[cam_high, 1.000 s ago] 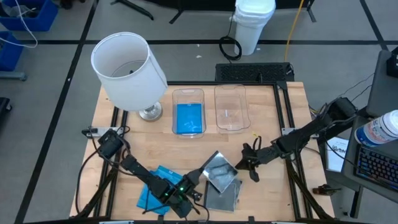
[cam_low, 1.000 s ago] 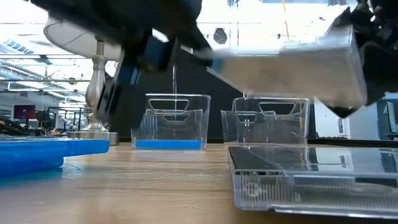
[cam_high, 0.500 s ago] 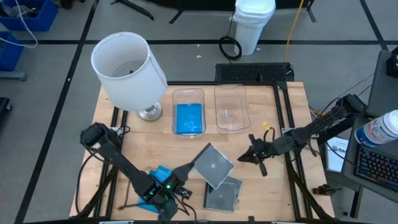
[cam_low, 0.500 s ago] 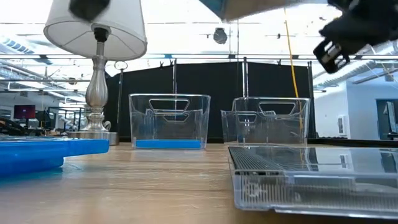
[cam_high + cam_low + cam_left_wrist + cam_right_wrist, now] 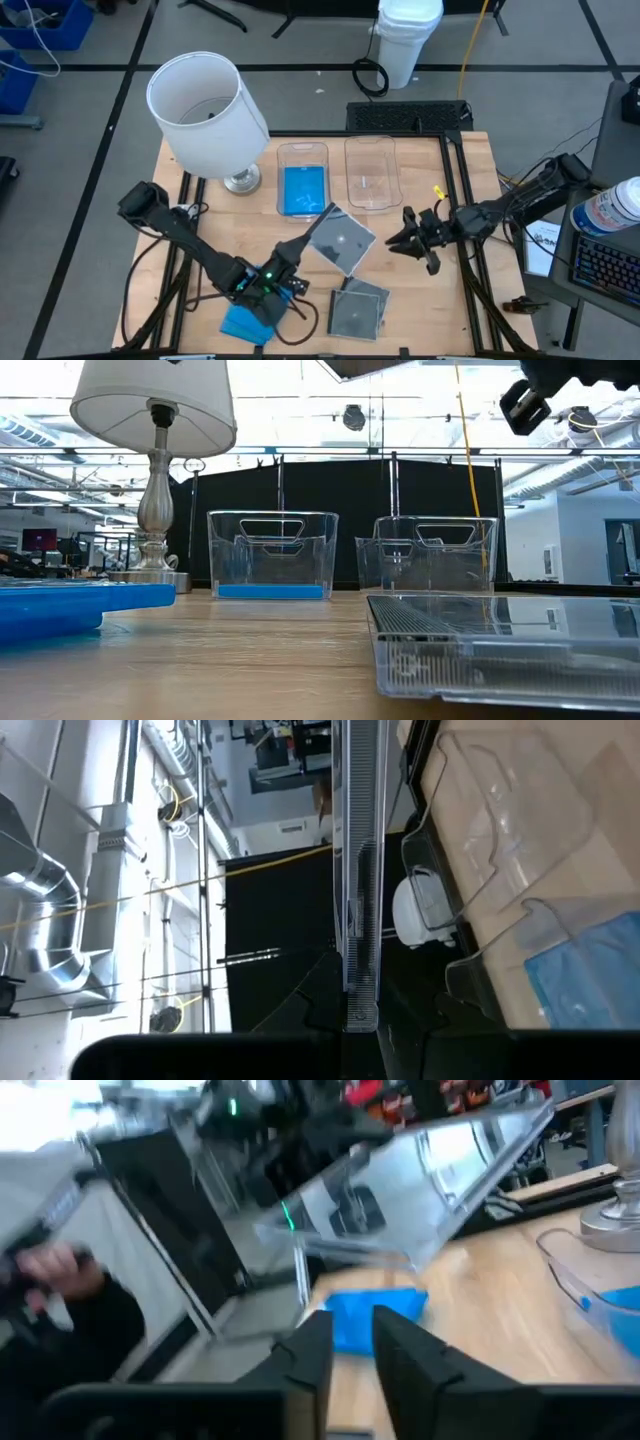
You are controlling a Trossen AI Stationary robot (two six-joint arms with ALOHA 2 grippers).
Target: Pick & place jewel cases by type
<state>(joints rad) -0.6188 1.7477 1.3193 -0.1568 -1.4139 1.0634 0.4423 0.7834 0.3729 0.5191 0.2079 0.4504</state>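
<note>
Left pincer (image 5: 300, 243) clamped on clear jewel case (image 5: 341, 240) corner: stiff, light, slippery, likely brittle; edge grip. Right pincer (image 5: 412, 240) at 3 o'clock, fingers apart, empty.

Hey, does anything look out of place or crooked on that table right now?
Nothing is spilled or broken. One clear jewel case is off the table, held tilted in the air by the left end effector near the bins. A blue case lies near the table's front edge.
</note>
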